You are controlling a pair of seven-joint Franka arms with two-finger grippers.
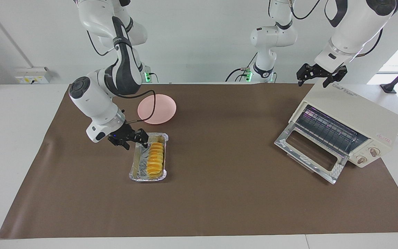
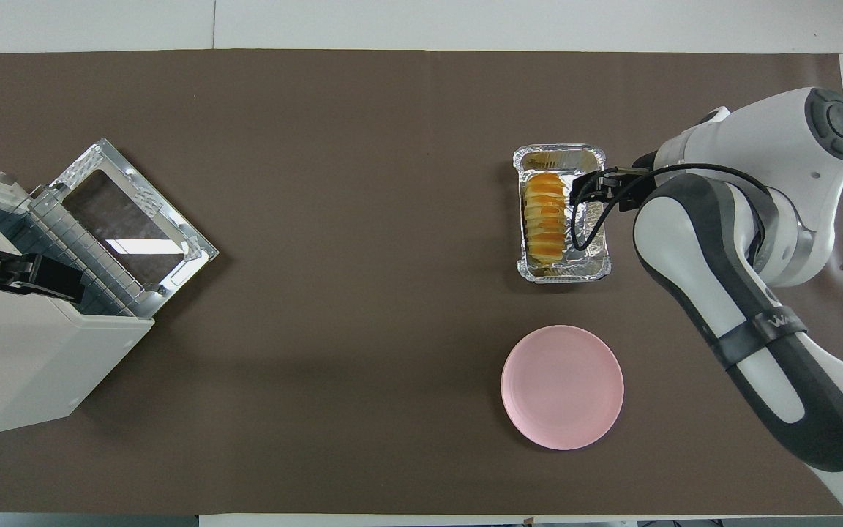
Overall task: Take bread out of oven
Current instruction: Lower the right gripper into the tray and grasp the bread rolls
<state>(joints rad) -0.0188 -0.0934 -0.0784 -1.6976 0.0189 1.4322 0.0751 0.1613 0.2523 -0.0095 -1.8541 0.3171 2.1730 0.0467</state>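
Observation:
The bread (image 1: 155, 157) (image 2: 544, 219), a ridged golden-yellow loaf, lies in a silver foil tray (image 1: 135, 162) (image 2: 600, 256) on the brown mat, well away from the oven. My right gripper (image 1: 135, 142) (image 2: 584, 189) hovers open just above the tray's rim on the side toward the right arm's end, holding nothing. The cream-white oven (image 1: 352, 110) (image 2: 19, 366) stands at the left arm's end with its glass door (image 1: 309, 152) (image 2: 132, 219) dropped open and its wire rack bare. Above the oven's top, my left gripper (image 1: 312, 80) (image 2: 41, 277) waits open and empty.
A round pink plate (image 1: 157, 109) (image 2: 562, 386) sits nearer to the robots than the foil tray. The brown mat (image 1: 219, 193) covers most of the table, with white table surface around it.

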